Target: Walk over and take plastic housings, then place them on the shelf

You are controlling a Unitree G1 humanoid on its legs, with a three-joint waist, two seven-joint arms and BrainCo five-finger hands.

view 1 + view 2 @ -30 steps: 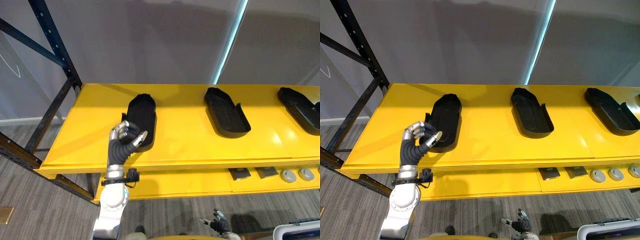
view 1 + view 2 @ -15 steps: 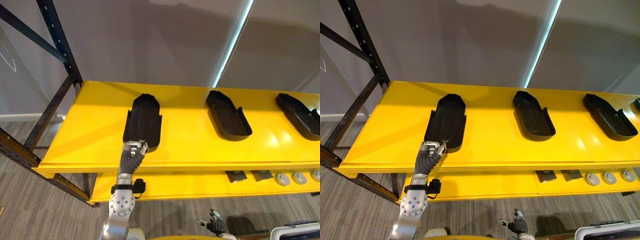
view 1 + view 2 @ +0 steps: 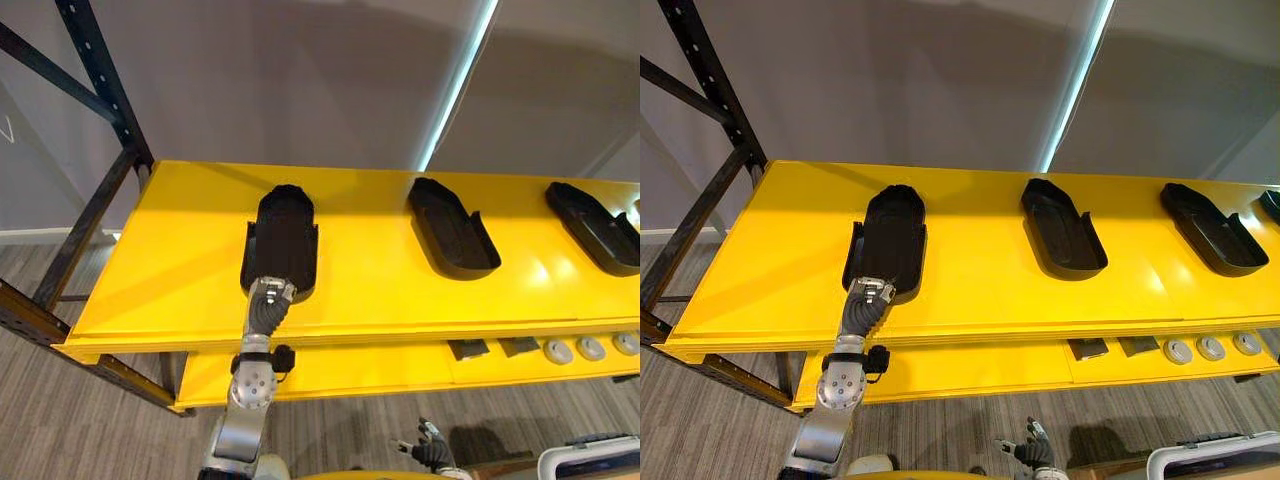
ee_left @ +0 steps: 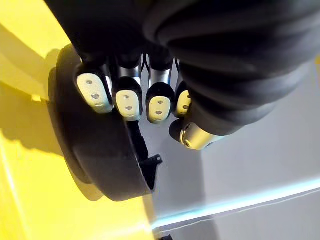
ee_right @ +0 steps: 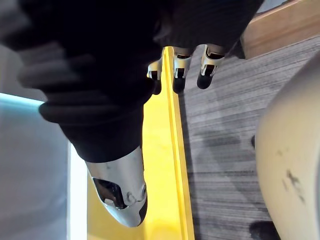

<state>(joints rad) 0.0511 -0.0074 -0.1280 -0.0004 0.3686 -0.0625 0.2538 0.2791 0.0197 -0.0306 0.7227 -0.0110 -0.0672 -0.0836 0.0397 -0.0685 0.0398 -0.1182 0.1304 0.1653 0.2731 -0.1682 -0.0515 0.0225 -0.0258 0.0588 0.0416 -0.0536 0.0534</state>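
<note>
A black plastic housing (image 3: 280, 240) lies flat on the yellow top shelf (image 3: 370, 280), towards its left end. My left hand (image 3: 270, 296) is at the housing's near end, close to the shelf's front edge. In the left wrist view its fingers (image 4: 127, 102) curl over the housing's (image 4: 95, 150) near rim, with the thumb (image 4: 190, 137) off to one side. My right hand (image 3: 431, 450) hangs low over the floor, its fingers (image 5: 179, 70) straight and holding nothing.
Three more black housings (image 3: 452, 226) (image 3: 592, 226) lie further right on the same shelf. The lower yellow shelf (image 3: 340, 365) carries small dark and round grey parts (image 3: 560, 350). A black rack upright (image 3: 100, 75) stands at the left, and a white bin (image 3: 590, 462) sits at bottom right.
The left hand has dropped from a raised grip to the housing's near end. The housing now lies flat and straighter on the shelf. The camera has shifted slightly.
</note>
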